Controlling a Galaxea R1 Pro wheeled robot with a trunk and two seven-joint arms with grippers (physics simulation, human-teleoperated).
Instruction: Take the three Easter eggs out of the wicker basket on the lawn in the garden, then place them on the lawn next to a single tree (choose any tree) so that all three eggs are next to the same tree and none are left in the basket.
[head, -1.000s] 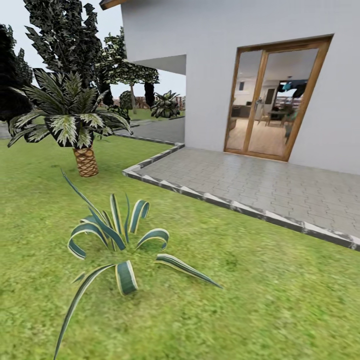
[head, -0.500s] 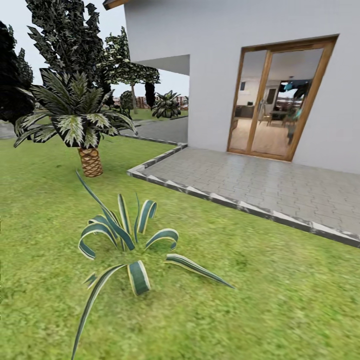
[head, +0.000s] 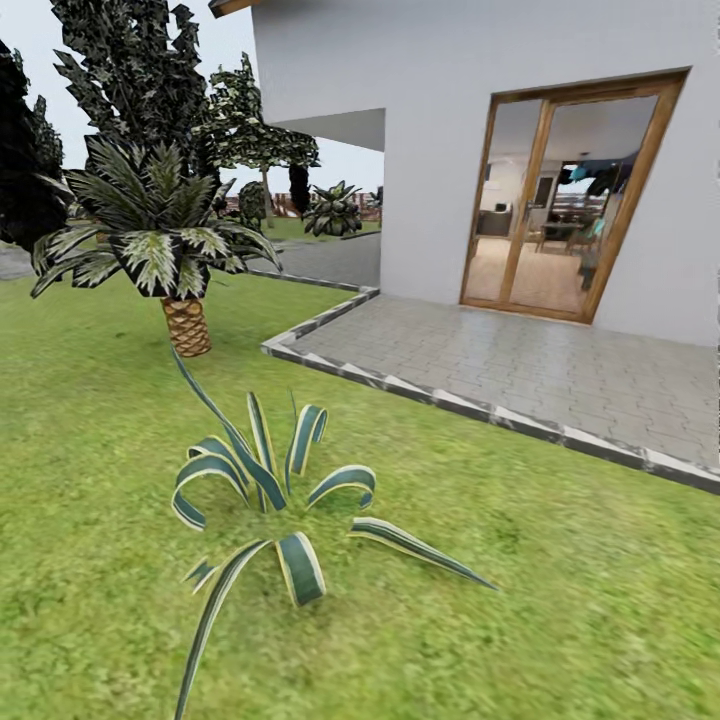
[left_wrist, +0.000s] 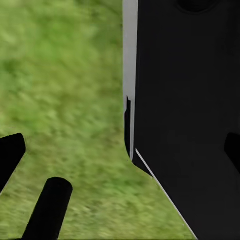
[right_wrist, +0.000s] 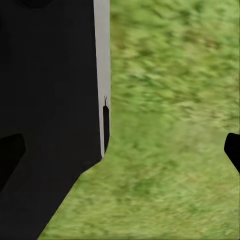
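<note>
The lawn (head: 560, 600) spreads across the head view as mottled green grass. The Easter eggs and the wicker basket are out of view. My left gripper (left_wrist: 120, 150) hangs open over the grass (left_wrist: 65, 75), its dark fingertips (left_wrist: 10, 155) far apart and nothing between them. My right gripper (right_wrist: 120, 150) is likewise open above the grass (right_wrist: 170, 100), with one fingertip (right_wrist: 232, 150) at the frame's edge. A black panel of my own body (left_wrist: 185, 100) stands close beside each wrist camera.
A striped spiky agave plant (head: 270, 480) grows close in front on the left. Behind it stands a short palm (head: 185, 325) with a scaly trunk, and dark trees (head: 130, 70) beyond. A grey paved patio (head: 520, 365) with a raised kerb borders the white house (head: 440, 150) and its glass door (head: 565, 210).
The whole head view has shifted: agave, palm, patio and door all sit further right and slightly lower, so the camera has moved. Nothing in the scene itself has moved.
</note>
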